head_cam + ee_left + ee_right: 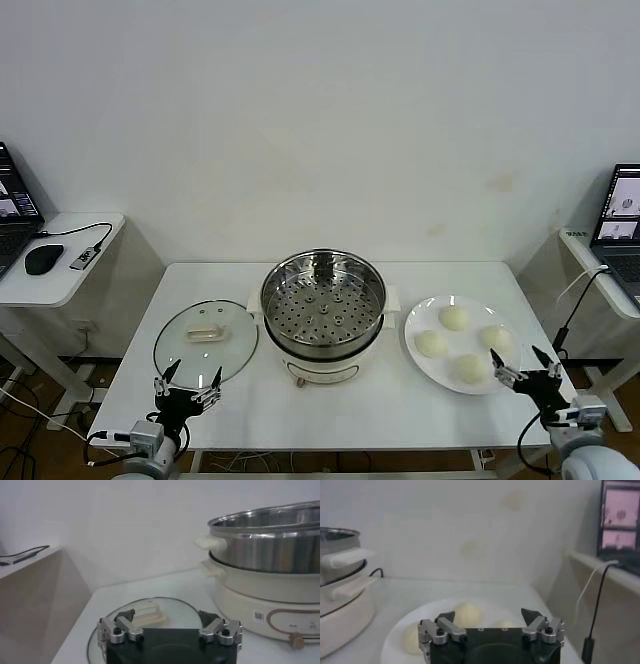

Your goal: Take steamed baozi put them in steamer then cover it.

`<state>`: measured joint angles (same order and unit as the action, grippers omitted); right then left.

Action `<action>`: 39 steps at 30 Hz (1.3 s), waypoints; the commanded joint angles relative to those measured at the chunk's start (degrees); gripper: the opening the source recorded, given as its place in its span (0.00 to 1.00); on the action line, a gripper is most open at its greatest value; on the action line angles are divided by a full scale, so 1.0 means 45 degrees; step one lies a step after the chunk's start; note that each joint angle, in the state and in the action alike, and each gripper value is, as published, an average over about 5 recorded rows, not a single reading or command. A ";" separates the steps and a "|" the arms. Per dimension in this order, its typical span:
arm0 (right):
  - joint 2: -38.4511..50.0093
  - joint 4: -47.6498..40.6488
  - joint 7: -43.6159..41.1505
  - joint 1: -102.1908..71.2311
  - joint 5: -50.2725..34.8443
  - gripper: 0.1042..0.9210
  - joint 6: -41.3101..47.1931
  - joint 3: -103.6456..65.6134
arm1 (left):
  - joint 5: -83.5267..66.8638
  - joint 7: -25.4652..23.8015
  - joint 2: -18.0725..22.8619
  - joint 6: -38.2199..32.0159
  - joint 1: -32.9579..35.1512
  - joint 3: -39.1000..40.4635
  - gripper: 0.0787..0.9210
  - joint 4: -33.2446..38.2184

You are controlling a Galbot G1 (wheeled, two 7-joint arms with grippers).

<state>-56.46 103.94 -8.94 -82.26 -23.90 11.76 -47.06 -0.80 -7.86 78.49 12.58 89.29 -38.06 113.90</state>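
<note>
Baozi (461,344), four in number, lie on your white plate (420,322) at the right of the white table (330,420), well apart from the steamer's tray. Three of them sit toward the plate's rim and one toward its near edge, none touching another. Your right gripper (521,368) hovers at the plate's near right edge, fingers spread apart and holding nothing; the closest bun lies just beside its fingertips, toward the table centre. In the right wrist view the same gripper (489,619) shows both fingers parted, with three buns (468,614) visible on the plate beyond them.

Your steamer (323,318) stands at the table centre, between plate and lid: a steel pot on a white base, its perforated tray bare and uncovered. In the left wrist view the steamer (265,570) rises beside the lid, with its small side handle facing the camera.

Your cover (206,341), a clear glass lid with a cream handle, lies flat on the table just left of the steamer. Your left gripper (187,381) hovers at the lid's near edge, fingers likewise spread and empty. The left wrist view shows that gripper (167,620) with the lid (145,614) directly beyond its fingertips.

Laptops stand on side desks at far left (12,205) and far right (620,215).
</note>
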 commanded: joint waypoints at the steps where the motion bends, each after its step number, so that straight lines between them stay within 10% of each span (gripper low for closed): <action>1: 0.3031 -0.1151 -0.1822 0.2709 0.1269 0.88 0.0317 0.0141 | 0.0099 0.0020 -0.0019 0.0002 0.0219 -0.0062 0.88 0.0069; 16: 0.6042 -0.6713 -1.4134 1.3483 0.8483 0.88 -0.2353 0.7695 | 0.0361 -0.0112 0.0328 -0.0035 0.0726 0.0007 0.88 0.0909; 25: 0.3976 -0.8947 -1.5207 1.7435 1.1091 0.88 -0.3402 1.3700 | 0.0144 -0.0356 0.0392 0.0213 0.0989 0.0051 0.88 0.2069; 39: 0.0887 -1.2451 -1.4200 1.6976 1.3775 0.88 -0.4531 1.3421 | 0.0145 -0.0200 0.0482 0.0111 0.1365 0.0035 0.88 0.1954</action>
<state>-45.94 57.57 -70.61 -11.12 29.26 -6.00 8.08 -0.34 -8.77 80.58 13.08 94.87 -37.96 122.05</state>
